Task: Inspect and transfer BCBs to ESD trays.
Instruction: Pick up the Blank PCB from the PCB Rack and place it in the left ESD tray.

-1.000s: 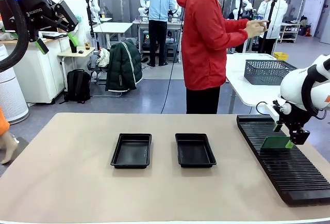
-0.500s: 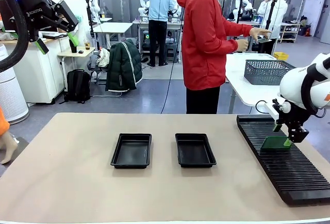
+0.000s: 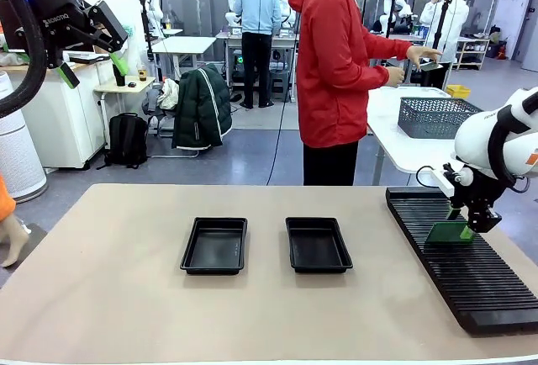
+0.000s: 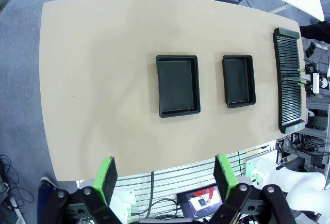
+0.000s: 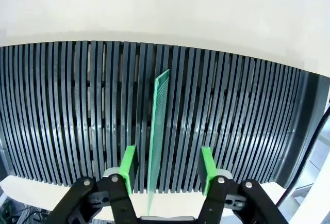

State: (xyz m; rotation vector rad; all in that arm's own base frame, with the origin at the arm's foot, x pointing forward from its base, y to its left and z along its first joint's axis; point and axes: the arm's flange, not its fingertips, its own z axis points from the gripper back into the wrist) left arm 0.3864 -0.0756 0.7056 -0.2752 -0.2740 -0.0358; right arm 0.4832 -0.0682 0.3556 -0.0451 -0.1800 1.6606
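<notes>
Closest to us, the left gripper [image 3: 94, 69] hangs high up at about 10 o'clock in the front view, well off the table [image 3: 101, 289]. Its pincer is spread wide with nothing in it, and its own camera looks down on the whole tabletop. Down on the table, the long black slotted rack [image 3: 483, 289] runs along the 3 o'clock edge. A bit further in we've got the two trays side by side near the middle. The left ESD tray [image 3: 214, 245] sits at 9 o'clock of the right ESD tray [image 3: 318, 245], with a gap between them, and both are empty. Out at their 3 o'clock the right gripper [image 3: 465, 224] is down over the rack, where one BCB [image 3: 444, 232] stands on edge in a slot. From the right wrist camera we see that board edge-on, running up toward 12 o'clock. There's a green pad [image 5: 128, 164] on either side of it, so the pincer is narrowed partway around it. But there's daylight on both sides, so no grip, and the board sits nearer the 9 o'clock pad. Farthest off, at 12 o'clock, a person in a red hoodie [image 3: 336, 62] stands turned toward 3 o'clock, hands raised by a white side table holding a grey mesh basket [image 3: 437, 117].
</notes>
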